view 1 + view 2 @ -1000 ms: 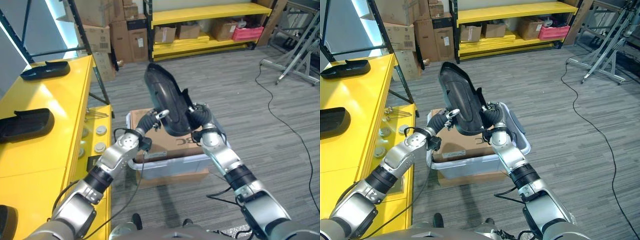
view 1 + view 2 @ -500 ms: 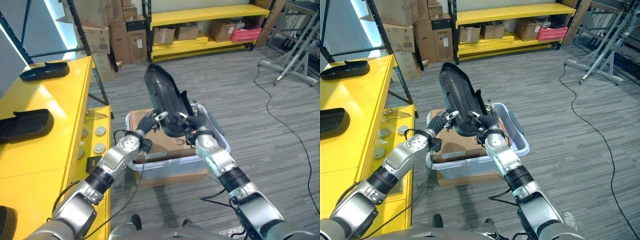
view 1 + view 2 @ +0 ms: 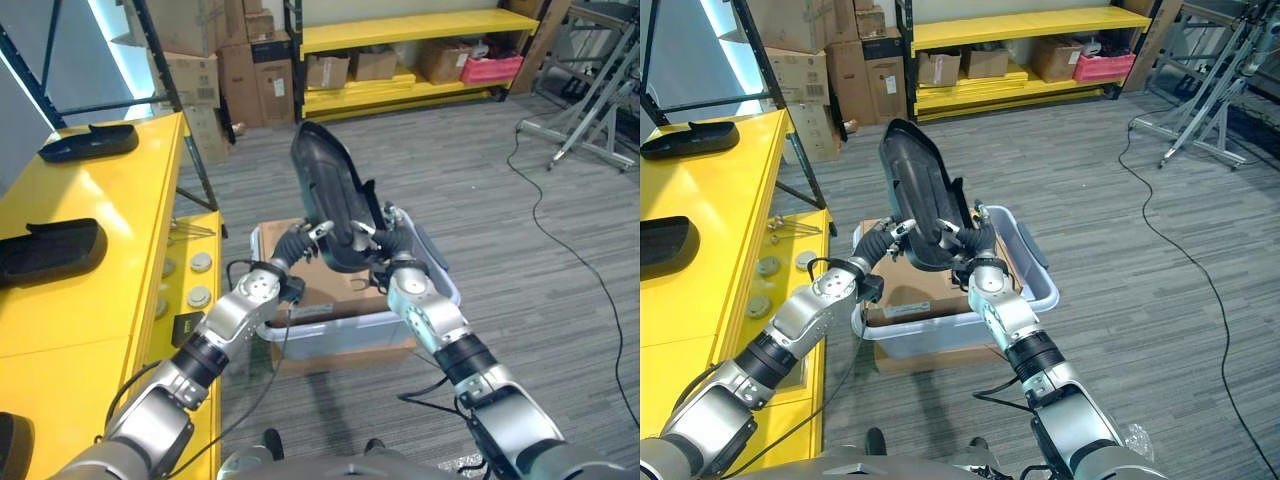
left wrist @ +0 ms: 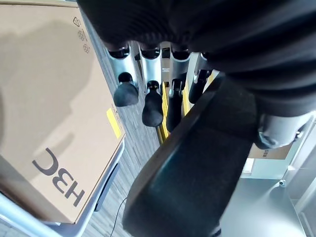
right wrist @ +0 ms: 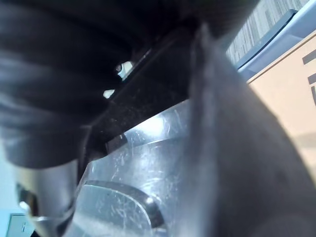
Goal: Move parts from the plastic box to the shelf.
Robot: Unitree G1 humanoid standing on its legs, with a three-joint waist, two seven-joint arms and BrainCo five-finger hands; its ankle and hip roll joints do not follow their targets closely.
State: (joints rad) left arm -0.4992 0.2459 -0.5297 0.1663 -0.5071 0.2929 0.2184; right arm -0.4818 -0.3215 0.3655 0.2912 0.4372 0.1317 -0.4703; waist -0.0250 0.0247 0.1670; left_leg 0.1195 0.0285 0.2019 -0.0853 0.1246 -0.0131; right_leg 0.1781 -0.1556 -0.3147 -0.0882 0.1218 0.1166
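A long black moulded part (image 3: 325,185) stands upright over the pale plastic box (image 3: 440,290), which holds a flat cardboard box (image 3: 325,285). My left hand (image 3: 303,240) grips its lower left edge. In the left wrist view the part (image 4: 197,168) runs between the thumb and the fingers (image 4: 153,106). My right hand (image 3: 392,243) is spread open at the lower right edge, pressed close against the part (image 5: 237,163). The yellow shelf (image 3: 100,310) is at my left.
Three black parts (image 3: 50,250) (image 3: 88,140) lie on the shelf top, and small round pieces (image 3: 200,262) sit on its lower ledge. A yellow rack (image 3: 410,40) with cardboard boxes stands at the back, and a metal stand (image 3: 590,120) at the far right.
My right hand has slid a little left and closer along the part's lower edge. The part stays upright over the box, and the left hand holds its place.
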